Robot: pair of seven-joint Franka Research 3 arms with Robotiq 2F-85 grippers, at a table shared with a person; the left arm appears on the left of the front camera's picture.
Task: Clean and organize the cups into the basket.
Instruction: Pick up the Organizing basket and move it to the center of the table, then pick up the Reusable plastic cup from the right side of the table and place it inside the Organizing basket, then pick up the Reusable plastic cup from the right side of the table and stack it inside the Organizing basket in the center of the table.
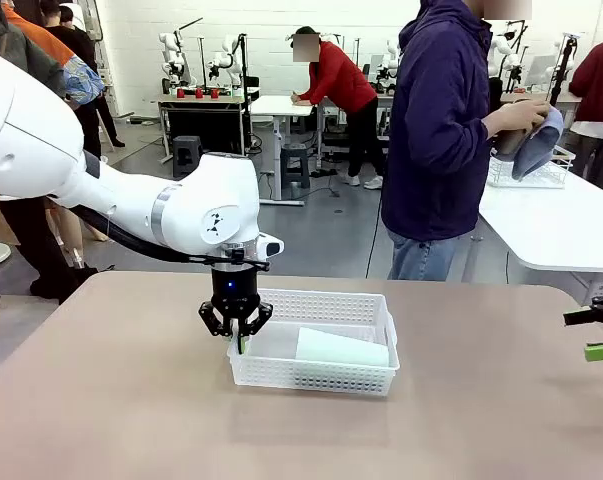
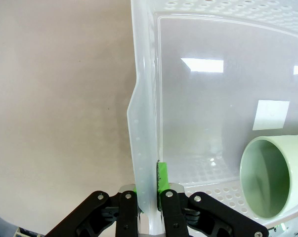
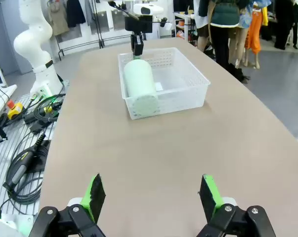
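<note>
Left hand (image 2: pixel 148 190) clenched on white mesh basket (image 2: pixel 141 74), mint cup (image 2: pixel 267 177) inside; right hand (image 3: pixel 151 192) released

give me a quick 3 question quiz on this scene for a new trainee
1. True or false: the mint green cup lies on its side inside the basket.
2. What is the left gripper shut on? A) the mint green cup B) the basket's side wall C) nothing
3. Fill in: the right gripper hangs over the bare table with its jaws ____.

Key: 1 true; 2 B; 3 open
</note>
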